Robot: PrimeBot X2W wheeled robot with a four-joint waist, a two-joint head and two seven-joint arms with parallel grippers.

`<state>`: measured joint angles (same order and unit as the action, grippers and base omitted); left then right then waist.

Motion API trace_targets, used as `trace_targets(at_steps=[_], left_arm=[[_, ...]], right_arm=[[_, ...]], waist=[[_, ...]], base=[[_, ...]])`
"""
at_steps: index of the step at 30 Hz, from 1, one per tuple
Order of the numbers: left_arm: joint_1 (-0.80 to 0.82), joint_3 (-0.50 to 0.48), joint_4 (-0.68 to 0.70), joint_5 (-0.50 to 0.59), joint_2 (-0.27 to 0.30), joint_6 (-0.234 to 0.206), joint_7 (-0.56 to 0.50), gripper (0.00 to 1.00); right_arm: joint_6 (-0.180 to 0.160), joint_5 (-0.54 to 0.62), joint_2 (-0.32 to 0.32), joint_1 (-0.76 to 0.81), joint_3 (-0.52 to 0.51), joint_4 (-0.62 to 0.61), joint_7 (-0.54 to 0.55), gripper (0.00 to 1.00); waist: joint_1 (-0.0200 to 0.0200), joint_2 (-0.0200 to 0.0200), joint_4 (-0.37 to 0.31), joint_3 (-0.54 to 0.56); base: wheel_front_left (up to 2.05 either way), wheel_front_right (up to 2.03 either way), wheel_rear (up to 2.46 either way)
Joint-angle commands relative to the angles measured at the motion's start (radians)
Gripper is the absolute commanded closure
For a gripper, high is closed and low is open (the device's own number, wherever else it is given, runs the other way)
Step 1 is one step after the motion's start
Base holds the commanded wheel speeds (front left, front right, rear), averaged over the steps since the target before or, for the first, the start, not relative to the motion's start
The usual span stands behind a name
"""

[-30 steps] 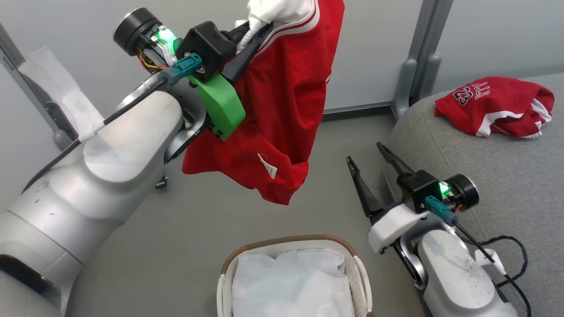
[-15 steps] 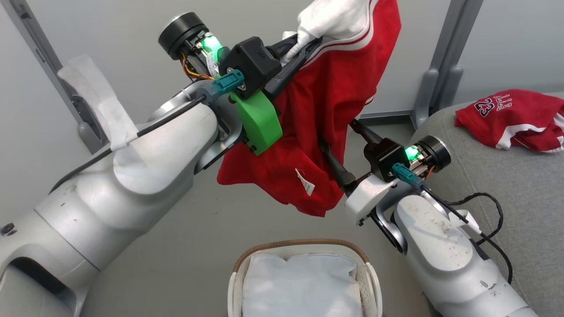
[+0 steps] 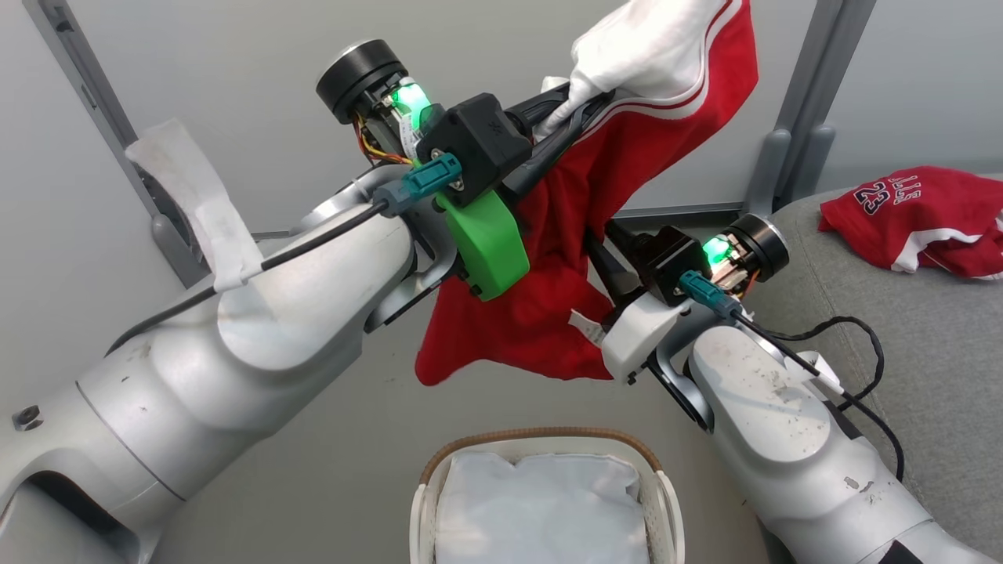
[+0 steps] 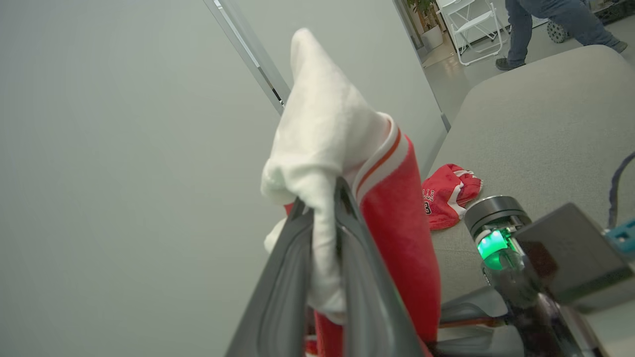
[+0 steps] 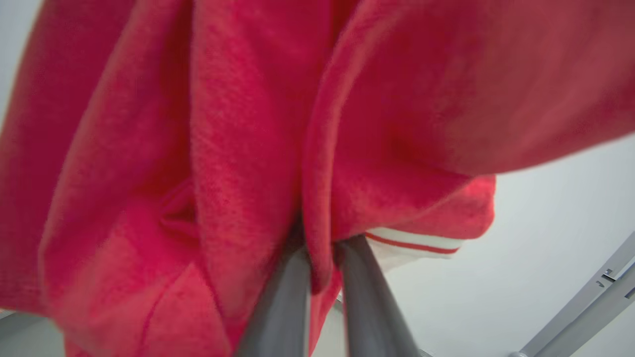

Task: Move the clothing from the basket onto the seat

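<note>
The left gripper [image 4: 321, 198] is raised high and clamped tight on the white corner of a red garment [image 3: 564, 313]. The cloth is bunched between its two fingers and pokes out above the tips. From there the garment hangs down, red with a white-and-red striped edge, clear of the floor [image 3: 353, 439].

The right gripper [image 5: 322, 248] sits lower and to the right, pushed into the hanging cloth. Its fingers are almost together, with a red fold caught between them.

Below the garment the basket [image 3: 548, 433] stands on the floor, its white liner [image 3: 541, 509] showing inside. Off to the right, a red jersey [image 3: 925, 215] with 23 on it lies crumpled on the grey seat [image 3: 925, 352]. It is near the edge by the wall, well apart from both grippers.
</note>
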<state>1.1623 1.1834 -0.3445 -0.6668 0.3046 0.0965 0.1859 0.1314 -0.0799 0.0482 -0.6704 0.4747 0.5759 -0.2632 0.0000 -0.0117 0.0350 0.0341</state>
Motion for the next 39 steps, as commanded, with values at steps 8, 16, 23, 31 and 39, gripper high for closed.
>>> trace_targets(at_steps=[8, 16, 23, 31, 39], left_arm=[[-0.075, -0.026, -0.032, -0.062, 0.03, -0.023, 0.006, 0.94], [-0.18, -0.046, -0.084, -0.125, 0.054, -0.033, 0.039, 0.0], [-0.285, -0.065, -0.125, -0.143, 0.06, -0.039, 0.071, 0.0], [-0.44, -0.145, -0.082, -0.076, 0.033, -0.054, 0.078, 0.0], [-0.613, -0.256, -0.052, 0.031, -0.005, -0.031, 0.078, 0.0]], right_arm=[[-0.001, 0.005, 0.004, 0.009, -0.008, -0.01, -0.002, 1.0], [-0.001, 0.029, 0.004, 0.027, -0.08, -0.013, -0.002, 1.0], [-0.001, 0.056, 0.004, 0.042, -0.161, -0.027, -0.002, 1.0], [-0.001, 0.085, 0.007, 0.076, -0.239, -0.051, -0.002, 1.0], [-0.001, 0.095, 0.017, 0.112, -0.278, -0.065, -0.002, 1.0]], waist=[[0.0, 0.0117, -0.001, -0.011], [0.0, 0.0117, -0.006, -0.024], [0.0, 0.0117, -0.009, -0.033], [0.0, 0.0117, -0.014, -0.042], [0.0, 0.0117, -0.024, -0.047]], base=[[0.0, 0.0, 0.0], [0.0, 0.0, 0.0], [0.0, 0.0, 0.0], [0.0, 0.0, 0.0], [0.0, 0.0, 0.0]])
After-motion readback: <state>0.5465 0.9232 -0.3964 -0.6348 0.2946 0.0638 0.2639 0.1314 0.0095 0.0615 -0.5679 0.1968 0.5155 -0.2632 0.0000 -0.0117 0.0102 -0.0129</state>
